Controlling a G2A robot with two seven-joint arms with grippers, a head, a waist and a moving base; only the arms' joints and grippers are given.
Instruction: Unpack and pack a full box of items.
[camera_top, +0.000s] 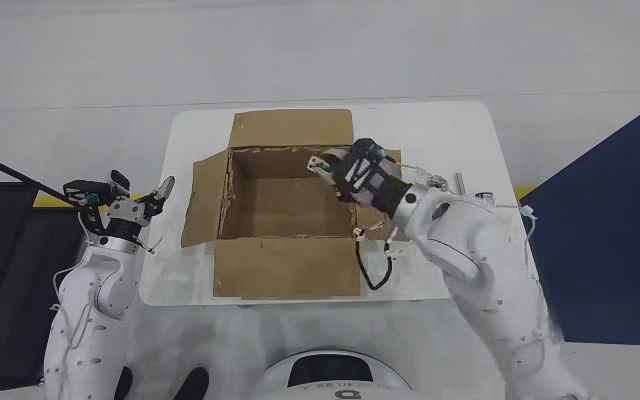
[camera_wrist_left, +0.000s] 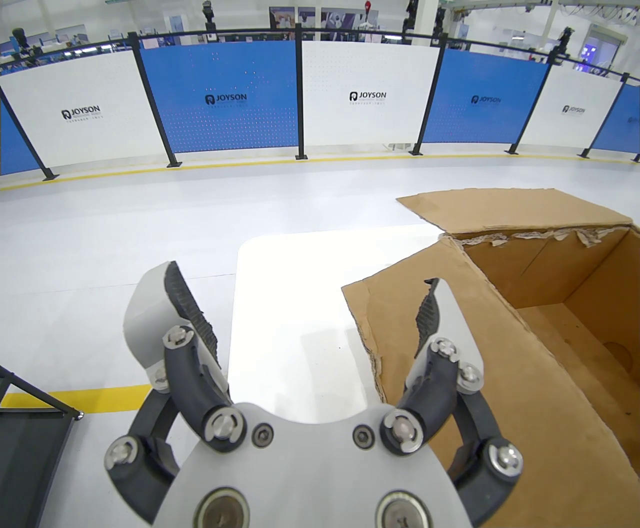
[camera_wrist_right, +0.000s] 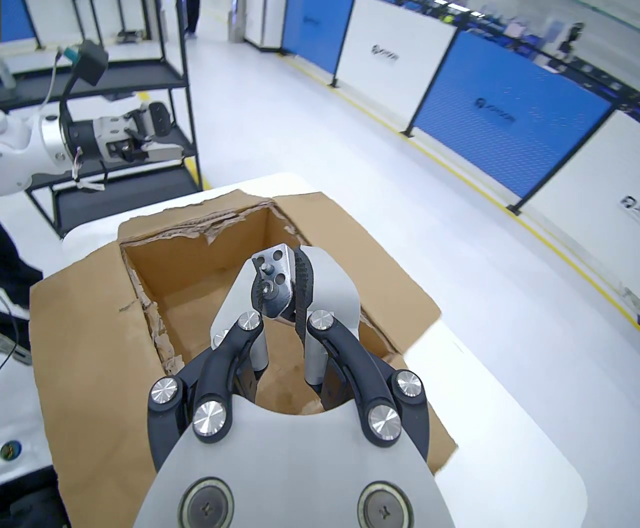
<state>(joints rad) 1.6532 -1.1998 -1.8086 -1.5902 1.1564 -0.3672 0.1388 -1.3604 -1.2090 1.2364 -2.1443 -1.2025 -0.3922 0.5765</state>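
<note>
Box (camera_top: 285, 205) (camera_wrist_left: 500, 380) (camera_wrist_right: 85, 320) stands open on the surface (camera_top: 440, 130), flaps spread outward, its floor bare as far as I can see.

Left first: the left end effector (camera_top: 142, 187) (camera_wrist_left: 302, 290) hangs just off the surface's edge, fingers wide apart with nothing between them. The box lies ahead of it and toward its right finger, with a side flap (camera_wrist_left: 385, 300) closest. A reach straight in from there risks that finger catching the flap's torn edge. Nothing pins the box down, so the push would likely shove it across the surface.

Further right, the right end effector (camera_top: 320, 165) (camera_wrist_right: 280, 295) is clamped on a small flat metal part (camera_top: 313, 159) (camera_wrist_right: 272, 265). The box's interior lies below it, near a corner. How deep the part sits between the pads I cannot tell. It is small and smooth, so I judge that a jolt, or a brush against the ragged rim (camera_wrist_right: 200, 227), could twist it or let it drop. A low path outward could hook that rim and drag the box. A loose cable (camera_top: 365, 278) under that arm hangs beside the near flap and might snag it.
</note>
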